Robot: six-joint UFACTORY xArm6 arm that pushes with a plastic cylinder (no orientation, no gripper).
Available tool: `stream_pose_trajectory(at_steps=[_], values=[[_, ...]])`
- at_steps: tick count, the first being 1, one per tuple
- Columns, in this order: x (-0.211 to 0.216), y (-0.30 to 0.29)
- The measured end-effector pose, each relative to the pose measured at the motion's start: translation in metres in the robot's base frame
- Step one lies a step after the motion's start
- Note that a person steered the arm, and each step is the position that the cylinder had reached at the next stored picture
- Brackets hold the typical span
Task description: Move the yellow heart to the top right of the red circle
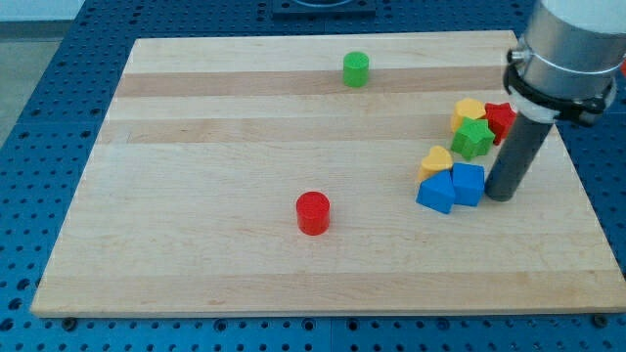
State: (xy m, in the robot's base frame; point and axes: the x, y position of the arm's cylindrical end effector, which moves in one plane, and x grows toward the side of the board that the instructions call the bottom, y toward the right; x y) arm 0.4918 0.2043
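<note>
tip [500, 197] of smooth dark rod, no gripper, touching blue cube [469, 184] beside yellow heart [436, 159]

We see a pale wooden board [245, 127] with smooth, matt grain stripes lying on a blue perforated metal-looking table [39, 117], small blocks such as the red circle [313, 212] and yellow heart [436, 158] in smooth, matt-looking plastic, and our dark matt rod under a grey satin housing [572, 44].
</note>
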Motion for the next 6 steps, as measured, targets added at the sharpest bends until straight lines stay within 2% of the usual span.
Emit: stream_pose_trajectory(at_steps=[2,6], values=[[-0.037,0.012],[-0.026,-0.080]])
